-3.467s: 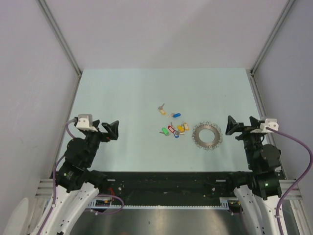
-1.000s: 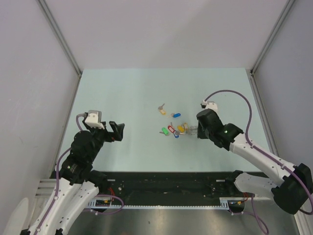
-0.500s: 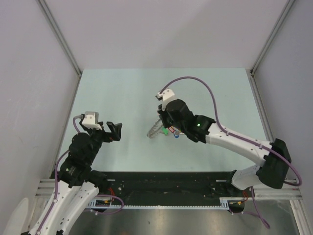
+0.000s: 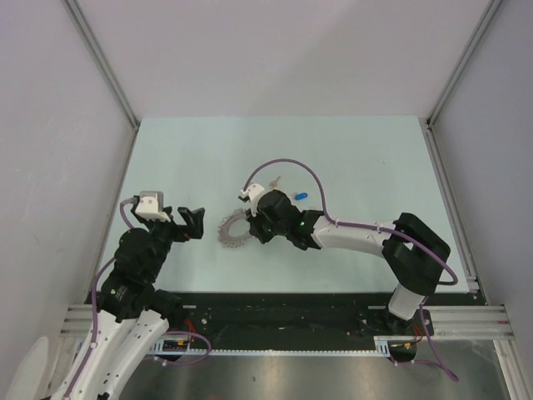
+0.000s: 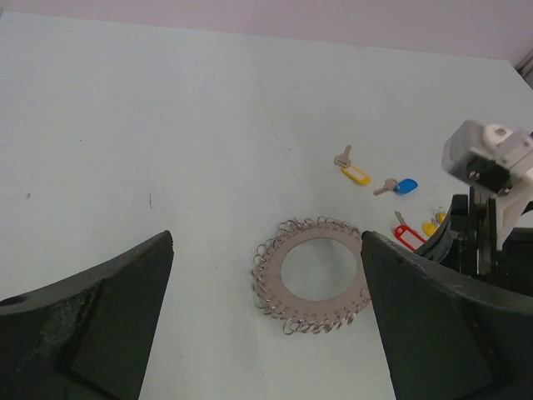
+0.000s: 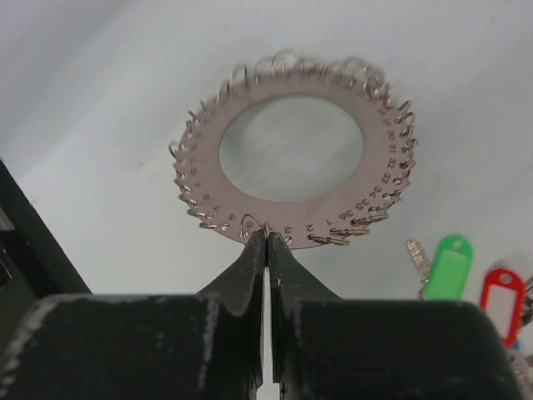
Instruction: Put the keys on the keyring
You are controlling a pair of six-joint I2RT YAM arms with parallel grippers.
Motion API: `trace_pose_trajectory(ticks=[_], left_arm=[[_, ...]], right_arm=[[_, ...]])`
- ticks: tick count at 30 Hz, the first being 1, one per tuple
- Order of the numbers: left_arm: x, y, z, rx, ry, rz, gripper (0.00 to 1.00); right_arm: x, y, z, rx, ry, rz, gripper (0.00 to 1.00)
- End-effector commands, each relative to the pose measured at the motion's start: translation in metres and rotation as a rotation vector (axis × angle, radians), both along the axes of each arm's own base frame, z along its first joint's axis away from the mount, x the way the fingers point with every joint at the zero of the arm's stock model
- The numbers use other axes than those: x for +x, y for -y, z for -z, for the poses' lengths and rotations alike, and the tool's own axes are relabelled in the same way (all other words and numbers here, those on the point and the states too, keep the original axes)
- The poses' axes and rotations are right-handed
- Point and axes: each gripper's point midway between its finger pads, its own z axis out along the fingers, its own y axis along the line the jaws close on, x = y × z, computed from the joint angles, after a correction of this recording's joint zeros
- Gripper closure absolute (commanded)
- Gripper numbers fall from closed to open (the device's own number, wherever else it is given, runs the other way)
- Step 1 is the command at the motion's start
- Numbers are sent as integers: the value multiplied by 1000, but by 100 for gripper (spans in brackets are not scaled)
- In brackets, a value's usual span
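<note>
The right gripper (image 6: 266, 242) is pinched shut on the right rim of the keyring (image 6: 200, 158), which is held up off the table, just left of the keys (image 5: 391, 187). The left gripper (image 4: 193, 223) hangs spread apart at the near left.

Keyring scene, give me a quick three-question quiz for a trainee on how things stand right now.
1. True or false: the right tool is shut on the rim of the keyring.
2. In the right wrist view, which key lies just beside the red-tagged key? A. green-tagged key B. purple-tagged key C. black-tagged key
3. Fill in: the left tool is ___ and holds nothing.

Key: 1 true; 2 A; 3 open.
</note>
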Motion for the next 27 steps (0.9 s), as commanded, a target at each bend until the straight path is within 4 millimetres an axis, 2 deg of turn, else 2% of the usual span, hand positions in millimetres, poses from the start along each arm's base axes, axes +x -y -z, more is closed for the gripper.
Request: trace_pose_trajectory(ticks=[1,3,6,9,10,13,14,19,27], left_arm=[[1,1,-16,6,32,12,0],[2,1,-15,7,28,15,0],[3,2,-13,9,22,18,0],[4,2,-11,13,14,20,0],[4,2,-12,13,14,18,0],[4,2,-11,16,11,18,0],[5,2,-11,16,11,17,0],[6,1,-10,18,3,15,0],[6,2,-10,16,3,17,0]], right_arm=[[-29,1,33,-23,-113,-68,100],[-37,9,49,-78,-144,-72,100],[-38,14,58,-114,-151,-59,96],[-33,21,62,-146,-140,-25,79],[-32,25,62,-163,-131,-12,69],[-32,33,51,-178,-111,24,57],[-33,34,47,-179,-107,31,55],[-41,39,32,-173,-102,60,53],[-39,38,31,-120,-180,159,63]])
